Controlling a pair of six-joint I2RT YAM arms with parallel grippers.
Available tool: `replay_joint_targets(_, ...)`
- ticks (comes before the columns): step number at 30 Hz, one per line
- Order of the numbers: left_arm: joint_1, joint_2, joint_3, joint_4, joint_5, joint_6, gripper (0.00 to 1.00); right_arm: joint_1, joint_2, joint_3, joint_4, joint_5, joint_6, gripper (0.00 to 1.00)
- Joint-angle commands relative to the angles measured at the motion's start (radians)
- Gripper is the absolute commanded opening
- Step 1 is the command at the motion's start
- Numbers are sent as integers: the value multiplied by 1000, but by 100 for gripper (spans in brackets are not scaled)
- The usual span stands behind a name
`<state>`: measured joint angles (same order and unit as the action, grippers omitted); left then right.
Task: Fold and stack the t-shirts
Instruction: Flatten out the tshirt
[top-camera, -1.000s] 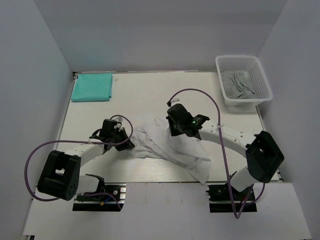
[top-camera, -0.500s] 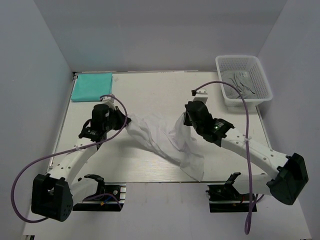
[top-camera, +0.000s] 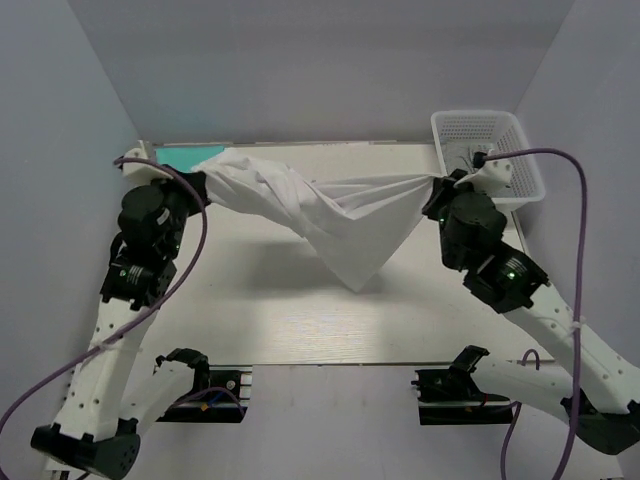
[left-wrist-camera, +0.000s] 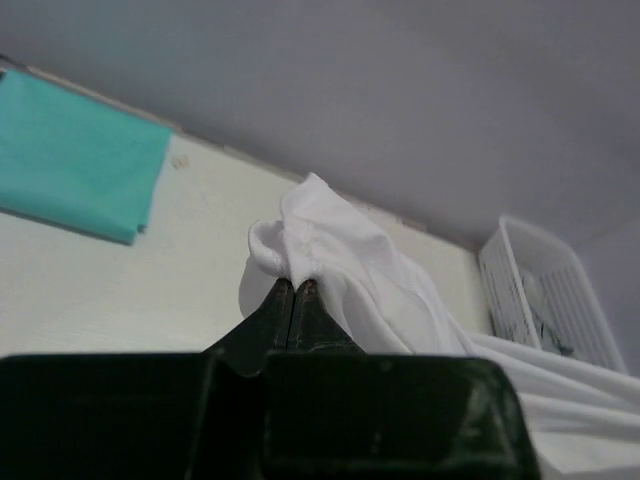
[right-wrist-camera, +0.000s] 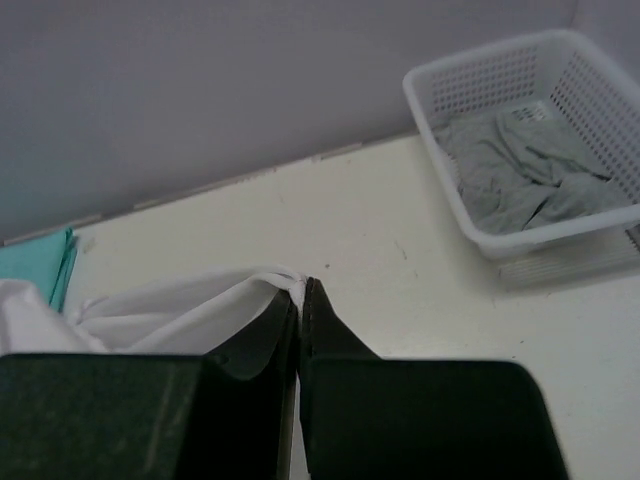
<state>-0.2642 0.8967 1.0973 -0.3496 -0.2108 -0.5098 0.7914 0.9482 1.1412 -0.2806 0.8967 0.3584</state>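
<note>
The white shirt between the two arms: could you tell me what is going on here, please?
The left gripper and right gripper each pinch an edge of the white t-shirt, holding it stretched over the table, its middle sagging. It is not yet folded. A folded teal t-shirt lies at the far-left corner.
</note>
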Motion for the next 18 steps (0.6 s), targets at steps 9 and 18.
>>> replay_joint_targets(9,0,-226,165,-198,-288,-22,0,-1,-204,198,-34,179,-125,0)
replay_joint_targets(18,0,-297,134,-186,-233,-41,0,-1,-240,187,-8,146,-154,0)
